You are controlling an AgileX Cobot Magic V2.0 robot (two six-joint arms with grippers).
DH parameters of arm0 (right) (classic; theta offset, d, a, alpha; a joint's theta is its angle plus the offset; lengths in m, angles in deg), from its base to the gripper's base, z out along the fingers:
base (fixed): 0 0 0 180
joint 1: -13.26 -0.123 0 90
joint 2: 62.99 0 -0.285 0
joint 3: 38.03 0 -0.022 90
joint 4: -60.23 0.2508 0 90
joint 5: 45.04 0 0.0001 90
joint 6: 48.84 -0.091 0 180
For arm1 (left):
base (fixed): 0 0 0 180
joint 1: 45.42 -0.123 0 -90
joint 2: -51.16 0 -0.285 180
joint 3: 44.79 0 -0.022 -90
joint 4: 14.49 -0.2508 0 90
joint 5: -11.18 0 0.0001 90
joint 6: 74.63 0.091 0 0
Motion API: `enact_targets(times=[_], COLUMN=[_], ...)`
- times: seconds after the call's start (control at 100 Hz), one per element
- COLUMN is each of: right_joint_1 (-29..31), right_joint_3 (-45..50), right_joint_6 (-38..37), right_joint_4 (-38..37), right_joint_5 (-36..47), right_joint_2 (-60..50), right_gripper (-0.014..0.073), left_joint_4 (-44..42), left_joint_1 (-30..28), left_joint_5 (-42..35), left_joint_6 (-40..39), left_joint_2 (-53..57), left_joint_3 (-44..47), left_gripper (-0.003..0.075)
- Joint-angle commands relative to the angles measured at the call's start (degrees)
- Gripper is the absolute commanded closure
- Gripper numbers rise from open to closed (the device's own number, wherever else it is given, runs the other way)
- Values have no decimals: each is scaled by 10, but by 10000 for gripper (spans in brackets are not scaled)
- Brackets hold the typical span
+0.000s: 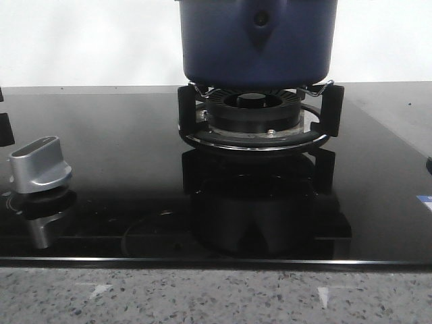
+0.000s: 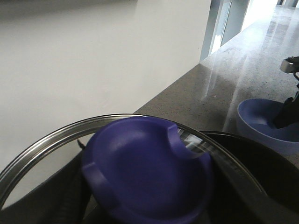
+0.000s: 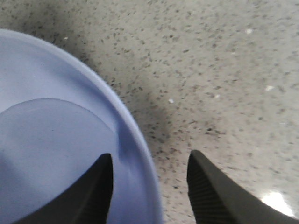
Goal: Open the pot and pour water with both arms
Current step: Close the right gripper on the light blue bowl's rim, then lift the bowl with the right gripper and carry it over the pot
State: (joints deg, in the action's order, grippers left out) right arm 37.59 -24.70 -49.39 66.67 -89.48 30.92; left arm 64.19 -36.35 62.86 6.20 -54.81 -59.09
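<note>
the dark-blue pot (image 1: 256, 40) sits on the burner grate (image 1: 256, 125) of a glossy black cooktop (image 1: 135, 169), a silver knob (image 1: 39, 165) off to the left. from the left wrist, the glass lid (image 2: 42, 144) with its blue lid knob (image 2: 147, 172) fills the view just under the left pincer, whose fingers are out of sight, so whether it has hold cannot be told. the right pincer (image 3: 149, 186) is spread, straddling the rim of a pale blue bowl (image 3: 51, 140) on the speckled counter (image 3: 224, 70), closed on nothing. judging by this, the opening is barely under way; lifting the lid clear and pouring both remain.
</note>
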Motion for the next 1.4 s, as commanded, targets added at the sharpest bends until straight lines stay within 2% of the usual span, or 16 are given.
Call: enact_targets(times=[0.0, 0.06, 0.22, 0.28, 0.54, 0.82, 1.11, 1.39], right_joint_1=[3, 3, 3, 3, 3, -16, -73, -155], right_joint_3=[-20, -20, -20, -20, -46, -168, -295, -434], right_joint_6=[13, 13, 13, 13, 13, 13, 14, 10], right_joint_4=[19, 21, 21, 21, 21, 22, 22, 22], right_joint_5=[25, 23, 26, 26, -3, -105, -168, -231], right_joint_2=[-9, -6, -5, -5, -7, -7, -3, 46], right_gripper=[288, 347, 606, 669, 666, 666, 657, 657], left_joint_4=[52, 52, 52, 52, 52, 52, 52, 52], left_joint_1=[-1, -1, -1, -1, -1, -1, -1, -1], left_joint_5=[1, 0, 0, -1, -4, -6, -25, -46], left_joint_6=[-6, -6, -6, -6, -6, -6, -6, -6], left_joint_2=[36, 36, 36, 36, 36, 36, 36, 36], left_joint_3=[-25, -25, -25, -25, -25, -25, -25, -25], left_gripper=[510, 510, 510, 510, 510, 510, 510, 510])
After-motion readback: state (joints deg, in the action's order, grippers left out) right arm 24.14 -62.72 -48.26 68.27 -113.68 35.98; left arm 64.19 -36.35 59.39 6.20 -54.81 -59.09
